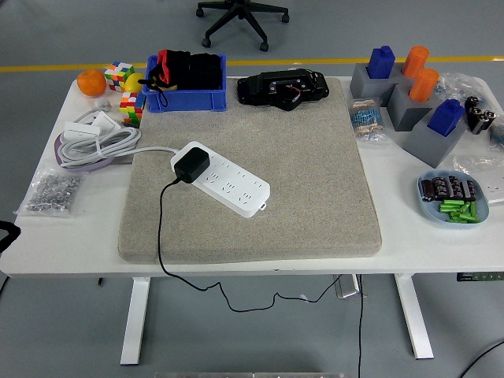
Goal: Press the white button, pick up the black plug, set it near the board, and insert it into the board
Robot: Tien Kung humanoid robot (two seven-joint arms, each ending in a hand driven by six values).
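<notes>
At the far left edge a sliver of the left hand (6, 234) shows; I cannot tell its grip. The black plug (190, 164) sits in the white board (224, 179) on the mat (260, 181). Its trailing cord (161, 236) may snag and drag the board.

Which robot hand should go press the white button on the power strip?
Probably the left: its hand just shows at the left edge, and the strip lies left of centre. No right hand is visible.
</notes>
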